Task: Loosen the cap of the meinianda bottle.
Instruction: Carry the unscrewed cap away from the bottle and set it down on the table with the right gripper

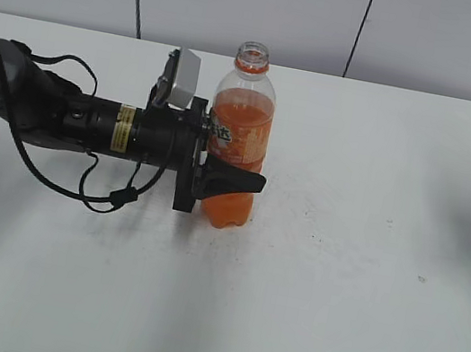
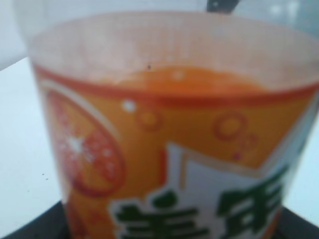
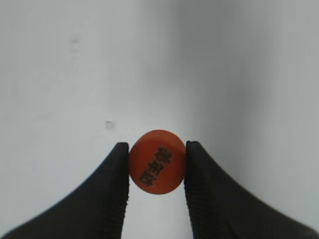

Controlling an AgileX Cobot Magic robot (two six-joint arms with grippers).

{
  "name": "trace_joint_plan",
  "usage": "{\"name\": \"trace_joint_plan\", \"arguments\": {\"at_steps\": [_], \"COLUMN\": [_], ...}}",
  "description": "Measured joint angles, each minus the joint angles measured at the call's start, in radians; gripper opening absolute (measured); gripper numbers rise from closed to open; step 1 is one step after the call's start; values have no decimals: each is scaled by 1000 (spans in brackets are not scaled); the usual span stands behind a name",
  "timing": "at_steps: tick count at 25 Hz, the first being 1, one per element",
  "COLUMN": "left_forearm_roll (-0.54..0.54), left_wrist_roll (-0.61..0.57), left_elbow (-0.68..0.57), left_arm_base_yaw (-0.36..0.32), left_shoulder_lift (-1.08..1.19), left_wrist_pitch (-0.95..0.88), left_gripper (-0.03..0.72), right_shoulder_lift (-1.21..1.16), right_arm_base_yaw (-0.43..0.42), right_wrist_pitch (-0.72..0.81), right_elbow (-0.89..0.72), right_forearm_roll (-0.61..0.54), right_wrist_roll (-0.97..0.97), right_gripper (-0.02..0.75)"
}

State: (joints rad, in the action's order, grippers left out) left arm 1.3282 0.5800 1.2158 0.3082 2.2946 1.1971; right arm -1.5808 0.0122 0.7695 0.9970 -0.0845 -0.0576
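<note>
1. Meinianda bottle (image 1: 238, 140) stands upright on the white bench (image 1: 336, 276), mouth uncapped, orange soda inside.
2. Left claw (image 1: 233, 178) pinches its labelled body.
3. Right claw (image 3: 157, 169) pinches the orange cap (image 3: 157, 168), well apart.

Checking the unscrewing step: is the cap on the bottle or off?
Off. The meinianda bottle stands upright with an open mouth, gripped by the left gripper; the cap sits between the right gripper jaws.
</note>
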Motion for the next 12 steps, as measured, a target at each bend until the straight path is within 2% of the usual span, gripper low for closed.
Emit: {"name": "trace_joint_plan", "arguments": {"at_steps": [2, 5, 12], "left_forearm_roll": [0, 1, 1], "left_wrist_roll": [0, 0, 0], "left_elbow": [0, 0, 0], "left_arm_base_yaw": [0, 0, 0], "left_shoulder_lift": [0, 0, 0], "left_wrist_pitch": [1, 1, 1], "left_gripper": [418, 418, 418], "right_shoulder_lift": [0, -8, -123], "right_arm_base_yaw": [-63, -112, -121], "right_wrist_pitch": [-65, -123, -192], "right_elbow": [-64, -107, -108], "right_forearm_roll": [-3, -4, -23], "right_wrist_roll": [4, -14, -119], "right_gripper": [261, 261, 261]}}
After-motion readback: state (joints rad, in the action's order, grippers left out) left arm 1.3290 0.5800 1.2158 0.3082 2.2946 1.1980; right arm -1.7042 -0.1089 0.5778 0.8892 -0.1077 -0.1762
